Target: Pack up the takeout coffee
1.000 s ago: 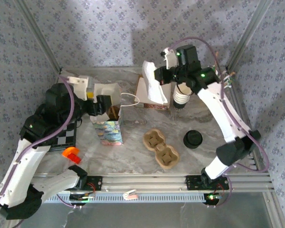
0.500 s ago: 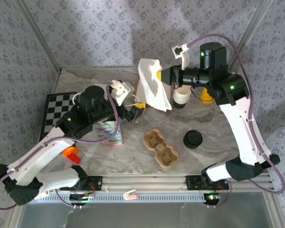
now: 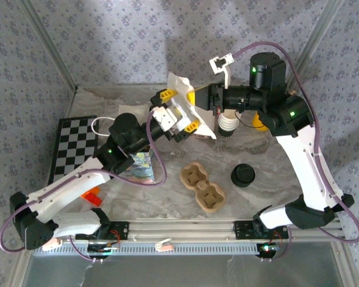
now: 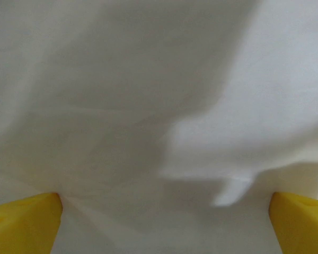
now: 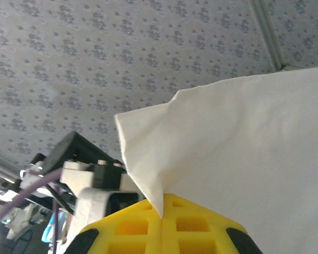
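One cardboard cup tray (image 3: 202,187) is seen nearest the arm bases on the tabletop (image 3: 161,200). The takeout coffee (image 3: 243,175) is stood upright just right of it, lid on, apart from the tray and touched by neither tool. Farther back, the left tool (image 3: 178,110) is spread wide, with its yellow fingers (image 4: 21,225) set either side of a white paper bag (image 3: 179,88). The bag's upper edge is pinched by the right tool (image 3: 198,95), which is pressed together on the paper. A stack of lidless cups (image 3: 227,124) is seen just beyond, below the right arm.
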Controlling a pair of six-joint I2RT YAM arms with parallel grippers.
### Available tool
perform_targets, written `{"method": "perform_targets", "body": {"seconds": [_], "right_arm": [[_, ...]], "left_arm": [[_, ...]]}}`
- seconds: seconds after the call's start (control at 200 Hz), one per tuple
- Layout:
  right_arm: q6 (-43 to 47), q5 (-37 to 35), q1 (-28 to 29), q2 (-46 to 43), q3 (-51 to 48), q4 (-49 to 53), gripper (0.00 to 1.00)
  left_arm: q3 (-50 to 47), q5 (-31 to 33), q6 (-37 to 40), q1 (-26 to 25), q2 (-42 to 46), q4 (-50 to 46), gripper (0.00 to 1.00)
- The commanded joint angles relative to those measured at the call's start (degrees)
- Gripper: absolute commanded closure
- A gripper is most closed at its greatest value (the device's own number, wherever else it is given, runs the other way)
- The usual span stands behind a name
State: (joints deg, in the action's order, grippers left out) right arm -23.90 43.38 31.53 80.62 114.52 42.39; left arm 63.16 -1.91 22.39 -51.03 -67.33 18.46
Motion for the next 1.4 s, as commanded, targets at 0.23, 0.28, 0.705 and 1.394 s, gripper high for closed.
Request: {"method": "perform_targets", "body": {"seconds": [0.23,0.28,0.705,1.394], "right_arm": [[-8.6,-1.3,-0.5,-0.3,-2.9,-5.9,1.00],[-8.7,-1.7,-1.2,-0.3,-2.1,-5.1,1.00],[7.5,2.1,-4.2,3.2,8.7,12.4,1.00],[10.6,14.3,-1.1,4.5,5.8,10.1,1.00]], "left_arm": [[1.3,5.2,2.0,-0.5,-0.3,11.3,0.06],[0.6,5.5,2.3,-0.5,0.7,10.1,0.07],[11.8,-11.1,0.6,7.6,7.8,-27.6,0.00],[17.4,-21.3,-6.0,9.1,-0.1,-23.4,0.00]]}}
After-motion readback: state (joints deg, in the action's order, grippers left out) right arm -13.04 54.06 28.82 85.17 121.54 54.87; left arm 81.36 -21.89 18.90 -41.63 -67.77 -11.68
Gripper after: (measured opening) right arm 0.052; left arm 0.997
